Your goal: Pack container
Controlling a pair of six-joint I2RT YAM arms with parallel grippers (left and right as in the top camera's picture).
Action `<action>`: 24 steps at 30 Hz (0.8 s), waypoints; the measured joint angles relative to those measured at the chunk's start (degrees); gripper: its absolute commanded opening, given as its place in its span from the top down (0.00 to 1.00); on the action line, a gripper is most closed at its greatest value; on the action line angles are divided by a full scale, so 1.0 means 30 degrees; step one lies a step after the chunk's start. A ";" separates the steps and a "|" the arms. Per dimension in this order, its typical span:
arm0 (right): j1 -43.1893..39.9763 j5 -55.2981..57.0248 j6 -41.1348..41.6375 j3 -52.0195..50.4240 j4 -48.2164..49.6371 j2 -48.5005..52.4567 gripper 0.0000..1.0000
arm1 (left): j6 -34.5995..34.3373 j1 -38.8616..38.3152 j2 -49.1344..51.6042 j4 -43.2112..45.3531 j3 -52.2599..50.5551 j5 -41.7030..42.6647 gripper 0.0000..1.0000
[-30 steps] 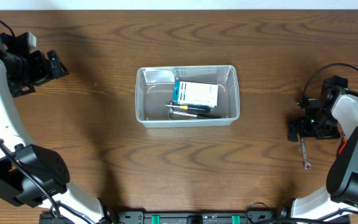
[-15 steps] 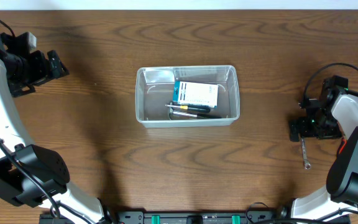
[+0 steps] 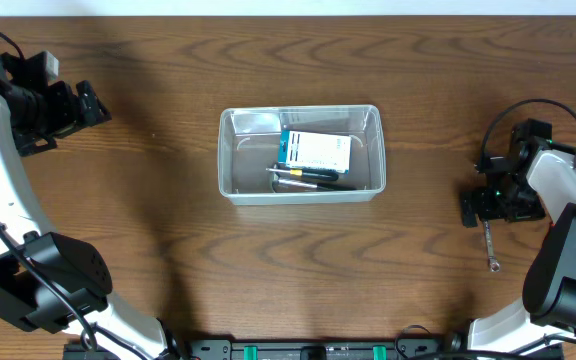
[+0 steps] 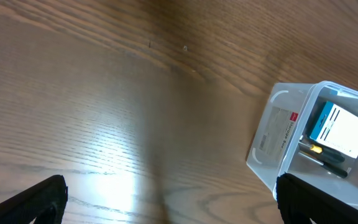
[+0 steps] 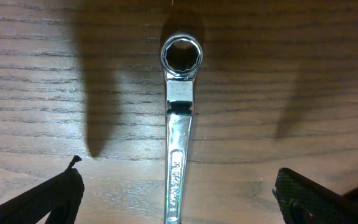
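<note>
The clear plastic container (image 3: 301,153) sits mid-table and holds a blue-and-white box (image 3: 314,150) and dark hand tools (image 3: 308,176). It also shows at the right of the left wrist view (image 4: 278,140). A shiny metal wrench (image 5: 178,118) lies flat on the wood, its ring end away from the wrist. In the overhead view it lies at the right (image 3: 490,247). My right gripper (image 5: 179,202) is open, low over the wrench, one finger on each side of the shaft, not touching. My left gripper (image 4: 169,202) is open and empty at the far left, well away from the container.
The table is dark wood grain. A red-orange object (image 3: 550,238) lies by the right arm near the wrench. The right arm's black cable (image 3: 528,105) loops above it.
My right gripper has barely moved over the wrench. The left arm and the container have not moved.
</note>
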 measured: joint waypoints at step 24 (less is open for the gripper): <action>0.0000 0.0022 0.0423 -0.0503 0.0423 0.0000 0.01 | 0.0000 0.0000 0.0000 0.0000 0.0000 -0.0007 0.02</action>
